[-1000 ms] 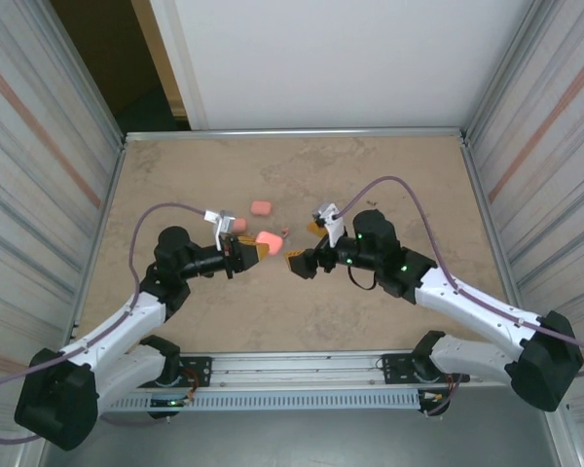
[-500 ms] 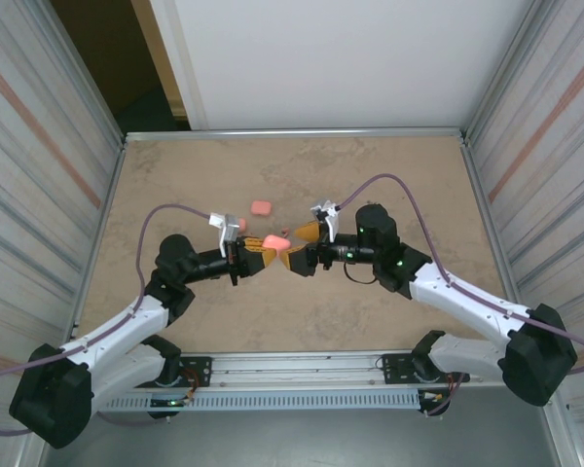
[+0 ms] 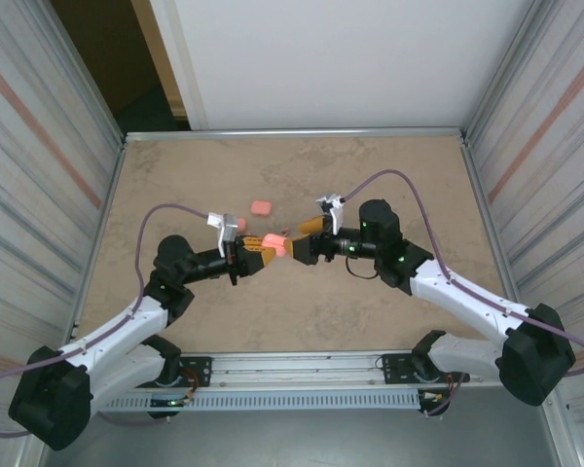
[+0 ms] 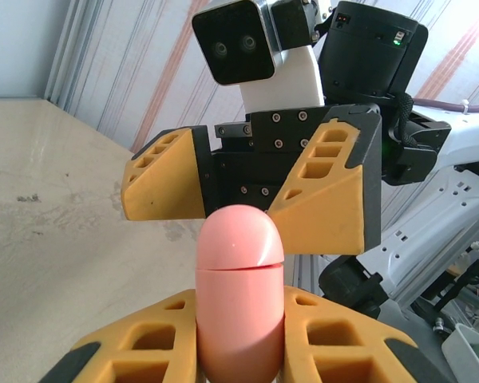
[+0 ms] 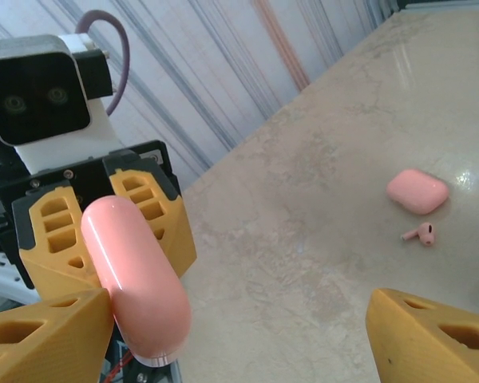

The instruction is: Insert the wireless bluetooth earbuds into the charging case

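My left gripper (image 3: 266, 250) is shut on a pink rounded charging case (image 3: 275, 242), lid closed, held above the table's middle. In the left wrist view the case (image 4: 239, 295) stands between my yellow fingers (image 4: 136, 343), lid end toward the right gripper. My right gripper (image 3: 300, 246) faces it, open. In the right wrist view the case (image 5: 136, 279) lies against one of its fingers (image 5: 48, 335), and the other finger (image 5: 431, 335) stands far off. One small pink earbud (image 5: 421, 233) with a short stem lies on the table.
A second pink case (image 3: 261, 207) rests on the beige table (image 3: 370, 185) behind the grippers, also seen as the case (image 5: 417, 191) near the earbud. Another pink piece (image 3: 238, 225) sits by the left wrist. Corrugated walls (image 3: 39, 195) flank both sides.
The two grippers have come together over the table's middle. The left carried the case to the right, and the right gripper hardly moved, its jaws narrowing.
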{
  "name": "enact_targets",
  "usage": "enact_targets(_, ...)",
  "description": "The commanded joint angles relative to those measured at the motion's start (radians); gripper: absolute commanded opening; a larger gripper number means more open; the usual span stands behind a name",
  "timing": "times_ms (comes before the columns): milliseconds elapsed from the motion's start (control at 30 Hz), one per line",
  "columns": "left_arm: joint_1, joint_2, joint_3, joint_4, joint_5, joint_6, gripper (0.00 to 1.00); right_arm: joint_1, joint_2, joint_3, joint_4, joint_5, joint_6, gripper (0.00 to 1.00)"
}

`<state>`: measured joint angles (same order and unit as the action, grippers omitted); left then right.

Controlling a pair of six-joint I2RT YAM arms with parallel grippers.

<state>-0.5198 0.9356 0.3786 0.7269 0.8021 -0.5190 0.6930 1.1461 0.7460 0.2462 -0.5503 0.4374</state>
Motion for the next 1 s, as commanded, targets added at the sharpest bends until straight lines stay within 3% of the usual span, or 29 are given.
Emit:
enact_targets(0, -0.017, -0.04, -0.005, 0.061, 0.028, 0.03, 0.0, -0.014, 0.01, 0.038, -0.007, 0.038, 0.016, 0.81)
enact_targets(967, -0.026, -0.058, -0.007, 0.038, 0.013, 0.056, 0.0, -0.036, 0.085, 0.108, -0.004, 0.037, 0.022, 0.8)
